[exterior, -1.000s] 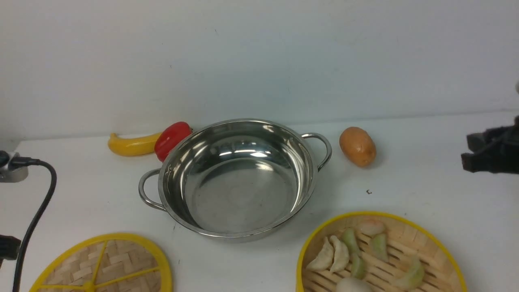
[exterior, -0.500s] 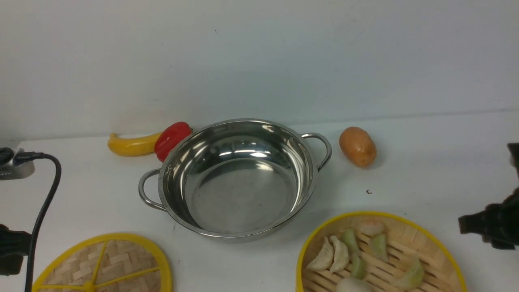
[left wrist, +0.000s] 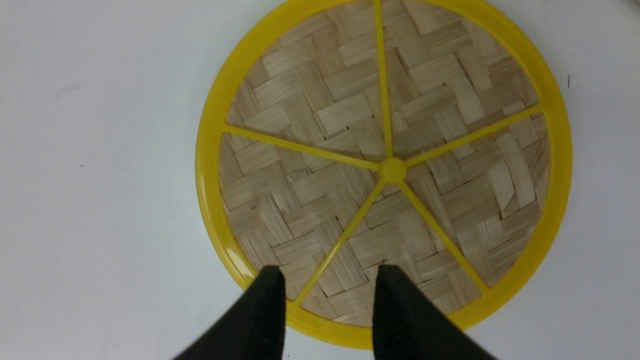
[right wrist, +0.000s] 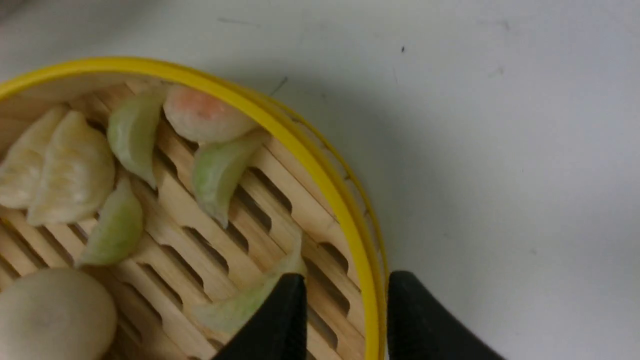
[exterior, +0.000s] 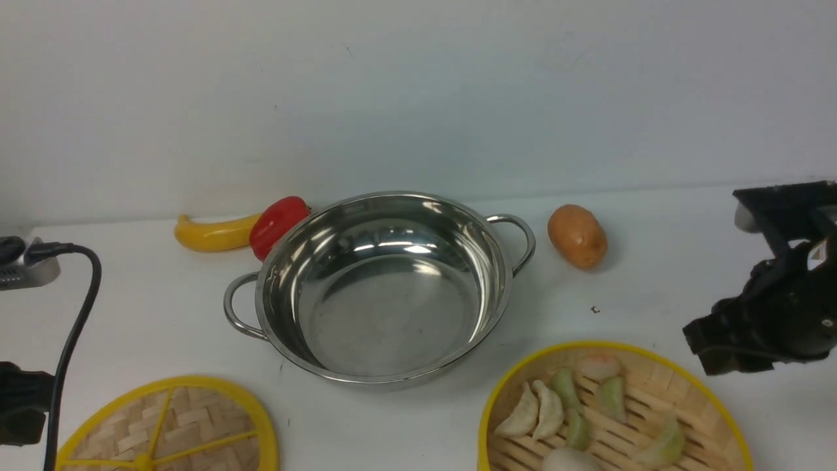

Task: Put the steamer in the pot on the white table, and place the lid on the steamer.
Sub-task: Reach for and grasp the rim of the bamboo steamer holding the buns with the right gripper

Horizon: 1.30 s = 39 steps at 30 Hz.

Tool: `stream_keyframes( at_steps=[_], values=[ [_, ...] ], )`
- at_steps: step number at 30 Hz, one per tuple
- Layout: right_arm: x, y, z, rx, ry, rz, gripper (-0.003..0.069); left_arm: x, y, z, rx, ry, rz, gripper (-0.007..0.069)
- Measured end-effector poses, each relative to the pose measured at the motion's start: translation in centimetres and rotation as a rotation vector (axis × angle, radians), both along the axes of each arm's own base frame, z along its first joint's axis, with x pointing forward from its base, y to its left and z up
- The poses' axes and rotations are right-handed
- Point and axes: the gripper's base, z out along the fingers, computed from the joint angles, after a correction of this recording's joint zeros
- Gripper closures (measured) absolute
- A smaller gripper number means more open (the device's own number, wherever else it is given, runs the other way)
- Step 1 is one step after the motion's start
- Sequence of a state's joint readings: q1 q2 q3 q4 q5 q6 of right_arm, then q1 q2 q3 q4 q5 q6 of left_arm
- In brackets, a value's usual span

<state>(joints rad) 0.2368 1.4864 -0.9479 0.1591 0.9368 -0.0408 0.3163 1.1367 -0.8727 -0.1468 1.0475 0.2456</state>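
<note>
1. A white worktop [exterior: 654, 288] seen from the robot's side, with a pale wall [exterior: 418, 98] behind it.
2. The pot [exterior: 386, 314], wide, shallow and shiny, stands in the middle of the worktop. It is empty, with one looped handle toward the left front and one toward the right rear.
3. The steamer [exterior: 614, 344] sits on the worktop in front of the pot and to its right, apart from it and partly cut off by the picture's lower edge. Its slatted floor holds pale and green dumplings [exterior: 539, 412] and a round white bun [exterior: 569, 460].
4. The lid [exterior: 176, 418], a flat woven disc with yellow rim and spokes, lies on the worktop in front of the pot and to its left, also apart from it.
5. The left gripper [left wrist: 327, 275] hangs over the near edge of the lid. Its jaws stand apart, holding nothing, with one yellow spoke showing between them.
6. The right gripper [right wrist: 345, 280] is at the steamer's right side. Its jaws are parted and still above the yellow rim, not around it.
7. Behind the pot on the left lie a yellow banana [exterior: 209, 233] and a red pepper [exterior: 278, 222], the pepper just beside the pot's rim. A brown potato [exterior: 577, 237] lies to the pot's right rear.
8. A black cable [exterior: 72, 327] runs down the far left from the camera on the left arm.
</note>
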Motion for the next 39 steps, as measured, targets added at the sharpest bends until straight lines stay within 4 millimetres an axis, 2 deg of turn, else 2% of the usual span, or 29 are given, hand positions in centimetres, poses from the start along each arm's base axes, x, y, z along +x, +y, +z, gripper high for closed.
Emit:
stream_keyframes(
  at_steps=[6, 14, 21, 23, 24, 26, 28, 32, 34, 35, 37, 39],
  values=[
    [-0.5, -0.2, -0.8, -0.033, 0.054, 0.018, 0.0416, 0.0, 0.0, 0.0, -0.001, 0.001, 0.000, 0.0384],
    [-1.7, -0.6, -3.5, -0.050, 0.076, 0.025, 0.0416, 0.0, 0.0, 0.0, -0.002, 0.000, 0.000, 0.0384],
    [-1.0, -0.5, -5.6, -0.065, 0.122, 0.029, 0.0416, 0.0, 0.0, 0.0, -0.002, 0.000, 0.000, 0.0384],
    [-0.9, -0.5, -6.5, -0.072, 0.154, 0.031, 0.0429, 0.0, 0.0, 0.0, -0.002, 0.000, 0.000, 0.0384],
    [-0.6, -0.4, -7.4, -0.080, 0.185, 0.032, 0.0469, 0.0, 0.0, 0.0, -0.002, 0.000, 0.000, 0.0384],
    [-0.3, -0.3, -7.6, -0.088, 0.203, 0.030, 0.0552, 0.0, 0.0, 0.0, -0.002, -0.002, 0.001, 0.0384],
    [0.1, -0.6, -7.1, -0.132, 0.194, 0.052, 0.0608, 0.1, 0.0, 0.0, 0.000, -0.006, 0.001, 0.0384],
    [0.9, -1.0, -4.4, -0.206, 0.233, 0.078, 0.0608, 0.3, 0.0, -0.2, 0.001, -0.044, 0.009, 0.0384],
    [2.0, -0.8, -1.4, -0.203, 0.203, 0.074, 0.0608, 0.4, -0.1, -1.0, -0.015, -0.043, 0.015, 0.0380],
    [2.1, -0.7, -1.1, -0.198, 0.199, 0.072, 0.0608, 0.5, 0.0, -1.1, -0.014, -0.044, 0.014, 0.0379],
    [3.8, 0.4, 2.6, -0.139, 0.112, 0.079, 0.0608, 0.7, -0.1, -2.7, -0.039, -0.015, 0.010, 0.0361],
    [4.8, 1.3, 4.4, -0.111, 0.048, 0.097, 0.0608, 0.8, -0.1, -3.4, -0.048, 0.002, 0.003, 0.0346]
  ],
)
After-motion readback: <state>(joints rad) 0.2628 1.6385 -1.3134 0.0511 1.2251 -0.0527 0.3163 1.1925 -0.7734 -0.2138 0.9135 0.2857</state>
